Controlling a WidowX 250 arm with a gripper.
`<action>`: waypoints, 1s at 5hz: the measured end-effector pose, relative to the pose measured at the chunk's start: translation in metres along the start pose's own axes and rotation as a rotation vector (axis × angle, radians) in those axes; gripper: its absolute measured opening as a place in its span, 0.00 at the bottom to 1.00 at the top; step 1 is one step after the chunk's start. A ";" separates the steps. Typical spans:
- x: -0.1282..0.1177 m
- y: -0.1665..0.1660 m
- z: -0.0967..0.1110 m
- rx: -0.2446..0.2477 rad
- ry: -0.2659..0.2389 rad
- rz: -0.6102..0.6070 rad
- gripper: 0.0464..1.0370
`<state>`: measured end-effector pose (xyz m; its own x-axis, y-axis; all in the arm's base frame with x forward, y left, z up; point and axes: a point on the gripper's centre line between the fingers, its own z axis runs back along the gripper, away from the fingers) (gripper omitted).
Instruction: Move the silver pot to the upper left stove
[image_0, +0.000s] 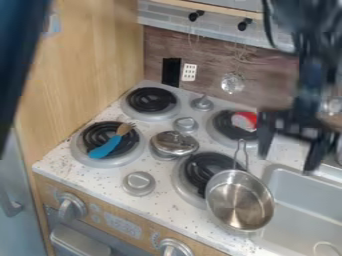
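Speckled white tabletop (100, 177) carries the silver pot (239, 200) at its front right, partly over the front right burner (192, 176) and near the sink (300, 200), its handle pointing toward the back, with a strip of open tabletop between the pot and the front edge. Leftward is a shiny domed vessel (175, 144) between the burners, then a blue-handled utensil (111, 144) across the front left burner (80, 149), with the back left burner's bare coil (151, 99) behind. Fingers spread wide, the black gripper (288, 159) hangs down at the right, beyond the pot's handle.
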<state>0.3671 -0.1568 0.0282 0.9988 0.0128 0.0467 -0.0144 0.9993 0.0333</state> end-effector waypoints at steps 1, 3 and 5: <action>-0.013 -0.002 -0.024 0.060 0.069 0.017 0.96; -0.023 -0.013 -0.054 0.101 0.115 0.038 0.96; -0.029 -0.013 -0.080 0.138 0.156 0.071 0.59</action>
<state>0.3422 -0.1670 -0.0535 0.9900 0.0988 -0.1008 -0.0804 0.9818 0.1723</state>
